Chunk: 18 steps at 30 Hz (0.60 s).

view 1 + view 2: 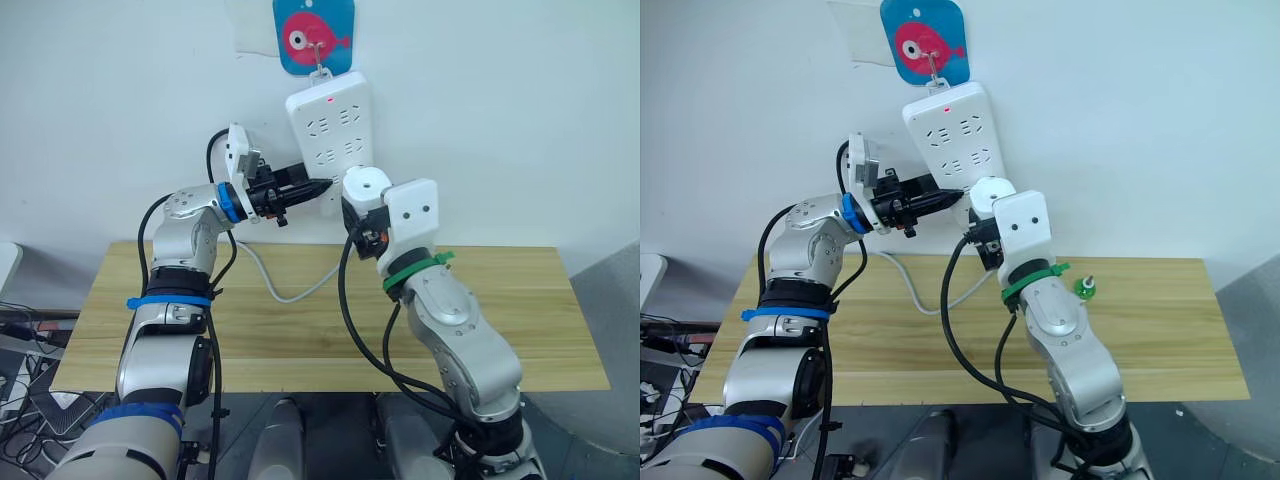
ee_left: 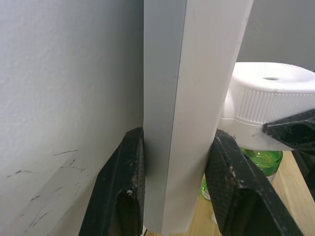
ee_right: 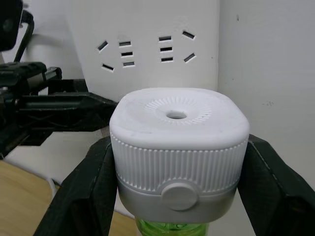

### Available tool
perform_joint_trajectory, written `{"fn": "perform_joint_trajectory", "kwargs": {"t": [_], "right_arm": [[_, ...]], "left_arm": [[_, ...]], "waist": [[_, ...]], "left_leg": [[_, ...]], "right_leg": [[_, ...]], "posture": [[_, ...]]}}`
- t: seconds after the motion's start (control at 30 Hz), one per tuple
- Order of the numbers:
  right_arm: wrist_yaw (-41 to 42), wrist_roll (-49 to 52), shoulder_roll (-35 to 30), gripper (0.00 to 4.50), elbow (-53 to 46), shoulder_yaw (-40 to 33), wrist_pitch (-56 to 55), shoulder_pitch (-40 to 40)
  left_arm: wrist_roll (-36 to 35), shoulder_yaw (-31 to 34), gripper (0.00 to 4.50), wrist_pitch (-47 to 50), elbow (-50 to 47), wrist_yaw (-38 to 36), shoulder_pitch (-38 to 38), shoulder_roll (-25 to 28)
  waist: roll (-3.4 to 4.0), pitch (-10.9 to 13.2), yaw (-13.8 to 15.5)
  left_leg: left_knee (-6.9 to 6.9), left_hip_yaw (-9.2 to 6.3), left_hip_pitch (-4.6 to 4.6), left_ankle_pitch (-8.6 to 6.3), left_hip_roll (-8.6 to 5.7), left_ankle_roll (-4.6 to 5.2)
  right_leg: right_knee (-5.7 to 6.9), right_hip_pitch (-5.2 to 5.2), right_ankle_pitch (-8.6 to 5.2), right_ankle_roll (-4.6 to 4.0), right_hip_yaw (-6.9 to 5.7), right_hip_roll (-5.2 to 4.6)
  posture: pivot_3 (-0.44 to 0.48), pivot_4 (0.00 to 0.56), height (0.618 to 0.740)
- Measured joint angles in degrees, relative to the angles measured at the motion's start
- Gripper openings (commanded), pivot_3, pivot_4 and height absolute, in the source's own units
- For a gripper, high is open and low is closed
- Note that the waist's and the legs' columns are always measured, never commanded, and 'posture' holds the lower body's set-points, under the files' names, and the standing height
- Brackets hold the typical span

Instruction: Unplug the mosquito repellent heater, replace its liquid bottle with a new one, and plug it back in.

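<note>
Tabletop (image 1: 300, 330) of pale wood stands against a white wall (image 1: 520, 120); a long white power strip (image 1: 333, 140) hangs on that wall from a hook below a blue fish plaque (image 1: 313, 35), its cable (image 1: 285, 290) trailing onto the wood. A small green bottle (image 1: 1085, 289) stands on the tabletop behind the right arm. The left arm reaches level toward the strip — its left end effector (image 2: 174, 196) pinches the strip's lower edge. The right arm rises with its wrist bent up — the right end effector (image 3: 177, 187) clamps the mosquito repellent heater (image 3: 177, 147), held just in front of the strip's sockets.
</note>
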Motion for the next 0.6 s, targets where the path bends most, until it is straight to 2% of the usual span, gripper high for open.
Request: {"fn": "perform_joint_trajectory", "kwargs": {"t": [0.6], "right_arm": [[1.9, -0.7, -0.9, 2.93, 8.6, -0.1, -9.5, -1.0]], "left_arm": [[0.4, 0.6, 1.31, 0.4, 0.1, 1.2, 0.3, 0.3]], "waist": [[0.0, 0.0, -0.7]], "left_leg": [[-0.01, 0.03, 0.07, 0.32, 0.02, -0.1]], "right_leg": [[0.07, -0.01, 0.26, 0.12, 0.07, 0.05]], "posture": [[0.121, 0.247, 0.74]]}}
